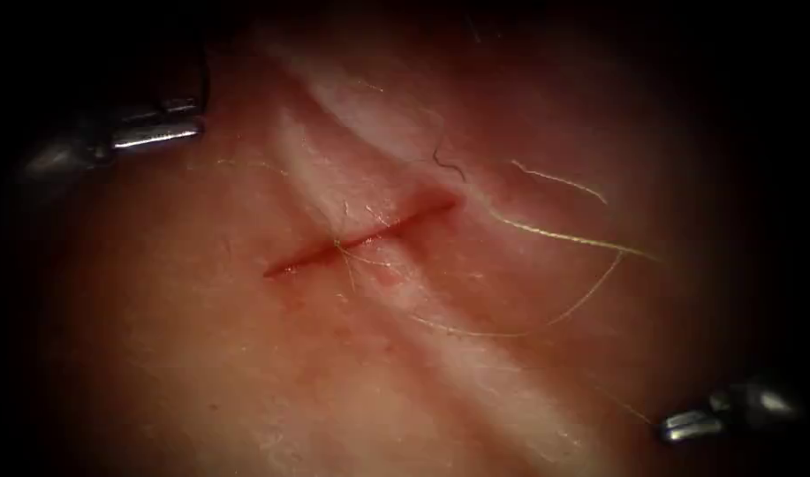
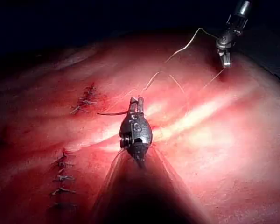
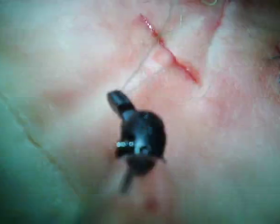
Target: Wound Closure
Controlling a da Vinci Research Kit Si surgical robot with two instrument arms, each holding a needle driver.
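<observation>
Left tool [image 2: 136, 101], far left of the cut [image 1: 360, 237], clamps the needle [image 2: 111, 113] near its end, above the tissue [image 1: 201, 353]. Right tool [image 1: 678, 429], near right, is closed on the thread [image 1: 563, 235].

The dark metal right tool [image 3: 115, 100] hovers over the pale pink pork tissue [image 3: 233, 154]. A thin pale thread [image 3: 139, 70] runs from its tip to the narrow red cut [image 3: 170, 53].

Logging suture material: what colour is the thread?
Pale yellow thread, clearest in the endoscope view.
</observation>
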